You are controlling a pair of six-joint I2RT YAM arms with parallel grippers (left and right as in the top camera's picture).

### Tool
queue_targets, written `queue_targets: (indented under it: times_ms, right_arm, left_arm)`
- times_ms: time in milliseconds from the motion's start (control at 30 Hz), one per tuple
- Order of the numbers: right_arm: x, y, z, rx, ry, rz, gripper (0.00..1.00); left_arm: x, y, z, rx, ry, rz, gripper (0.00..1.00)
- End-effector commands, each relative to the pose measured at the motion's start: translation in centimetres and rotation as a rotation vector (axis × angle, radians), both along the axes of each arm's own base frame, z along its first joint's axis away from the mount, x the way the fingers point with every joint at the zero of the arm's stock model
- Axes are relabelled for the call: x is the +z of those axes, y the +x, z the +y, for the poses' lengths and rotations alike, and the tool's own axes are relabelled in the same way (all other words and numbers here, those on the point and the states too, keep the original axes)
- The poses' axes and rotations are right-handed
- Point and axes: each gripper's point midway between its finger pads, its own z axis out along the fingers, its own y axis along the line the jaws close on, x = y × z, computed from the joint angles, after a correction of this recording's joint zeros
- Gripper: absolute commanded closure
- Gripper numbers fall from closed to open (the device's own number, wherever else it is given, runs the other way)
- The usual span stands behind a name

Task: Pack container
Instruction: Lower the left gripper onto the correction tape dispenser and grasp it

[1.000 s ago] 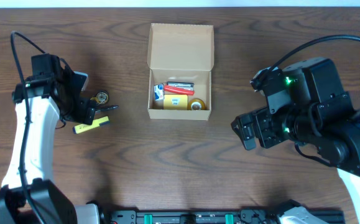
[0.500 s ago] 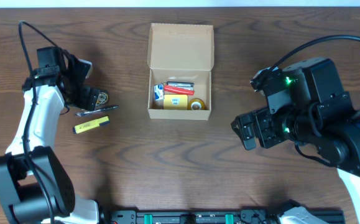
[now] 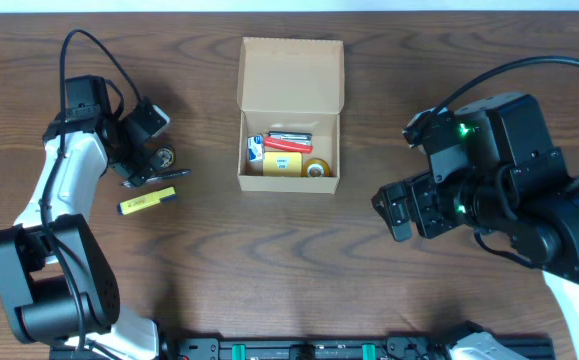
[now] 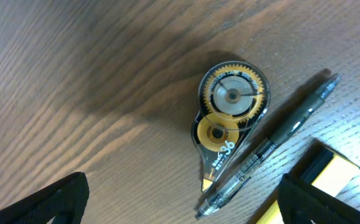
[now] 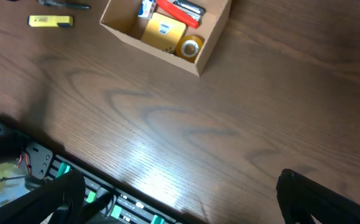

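The container (image 3: 287, 183) is an open tan cardboard box at the table's middle back, its lid flap folded away. It holds a yellow pad, a red item, a blue-white item and a tape roll. It also shows in the right wrist view as the box (image 5: 199, 57). My left gripper (image 3: 137, 162) hovers open just left of a correction tape roller (image 3: 165, 157). In the left wrist view the roller (image 4: 229, 115) lies ahead of the open gripper (image 4: 183, 205), with nothing between the fingers. My right gripper (image 3: 394, 210) stands open and empty to the box's right, shown as the gripper (image 5: 180, 199).
A dark pen (image 3: 155, 178) lies beside the roller, and a yellow highlighter (image 3: 147, 201) just nearer the front. Both show close up as the pen (image 4: 270, 146) and highlighter (image 4: 319, 180). A rail with green clips (image 5: 61, 180) runs along the table's front edge.
My left arm has swung round toward the back of the table, bringing its gripper over the roller and pen. The right arm has not moved.
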Motion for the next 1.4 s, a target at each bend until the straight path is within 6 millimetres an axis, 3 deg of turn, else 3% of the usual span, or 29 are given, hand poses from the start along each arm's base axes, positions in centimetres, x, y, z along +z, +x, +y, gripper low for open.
queue_targets:
  times_ms: [0,233,467,933,967,1367]
  right_arm:
    - [0.0,0.1,-0.2,0.004,-0.008,-0.005,0.01]
    - [0.0,0.1,-0.2,0.004,-0.008,-0.005,0.01]
    - [0.0,0.1,-0.2,0.004,-0.008,-0.005,0.01]
    - [0.0,0.1,-0.2,0.004,-0.008,-0.005,0.01]
    - [0.0,0.1,-0.2,0.004,-0.008,-0.005,0.01]
    - [0.0,0.1,-0.2,0.004,-0.008,-0.005,0.01]
  left_arm:
    - [-0.8,-0.2,-1.1,-0.079,-0.037,0.014,0.03]
    - [-1.1,-0.2,-2.3,-0.114,-0.050,0.024,0.01]
    - [-3.3,0.0,-2.4,-0.140,-0.050,0.059,0.00]
    - [-4.9,0.8,-3.1,-0.161,-0.046,0.062,0.00]
    - [-4.9,0.9,-3.1,-0.161,-0.045,0.056,0.05]
    - [-5.6,2.0,-2.9,-0.161,-0.038,0.027,0.07]
